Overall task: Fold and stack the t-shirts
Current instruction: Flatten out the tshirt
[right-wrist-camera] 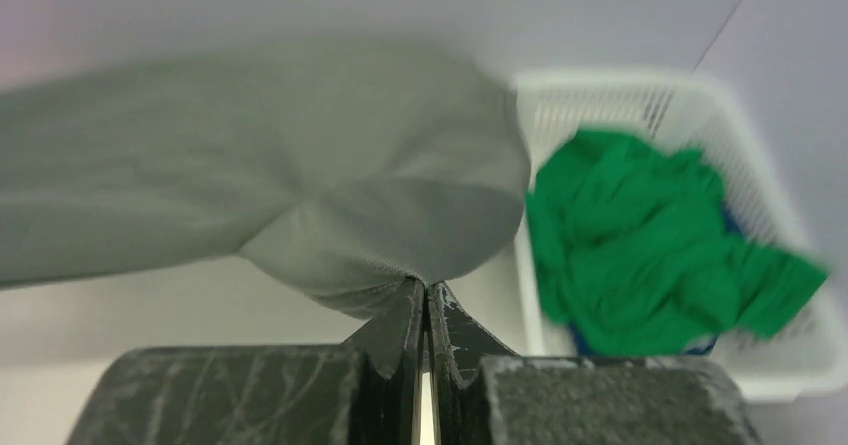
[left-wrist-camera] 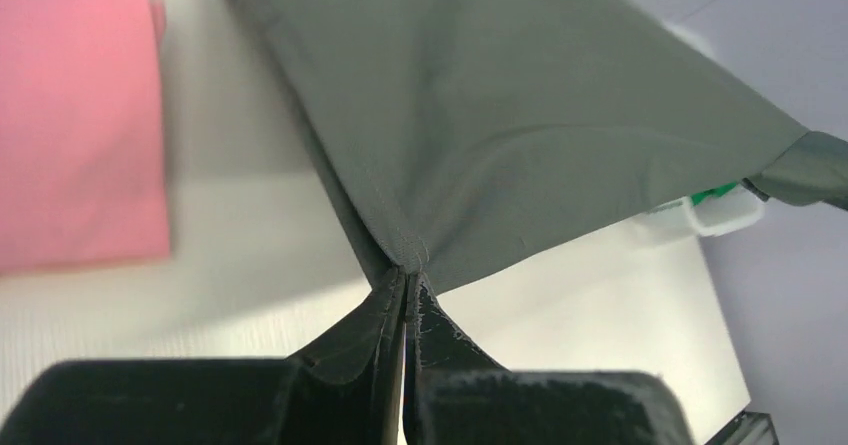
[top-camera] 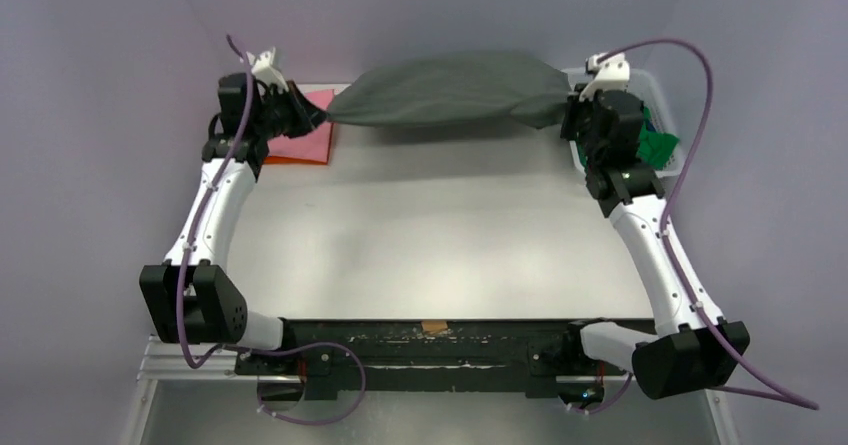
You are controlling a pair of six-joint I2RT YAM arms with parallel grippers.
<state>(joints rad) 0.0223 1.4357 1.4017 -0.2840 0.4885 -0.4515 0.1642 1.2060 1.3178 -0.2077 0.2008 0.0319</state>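
Note:
A dark charcoal-grey t-shirt (top-camera: 455, 87) hangs stretched in the air across the far side of the table, held at both ends. My left gripper (top-camera: 318, 115) is shut on its left corner, and the left wrist view shows the pinched hem (left-wrist-camera: 410, 255) at the fingertips. My right gripper (top-camera: 567, 115) is shut on the other end of that grey t-shirt (right-wrist-camera: 330, 185). A folded pink t-shirt (top-camera: 310, 137) lies at the far left on an orange one (top-camera: 290, 160). A bright green t-shirt (right-wrist-camera: 650, 240) lies crumpled in the basket.
A white lattice basket (right-wrist-camera: 690, 100) stands at the far right, close beside my right wrist. Something blue (right-wrist-camera: 700, 348) peeks from under the green cloth. Pale walls close in the table behind and at the sides.

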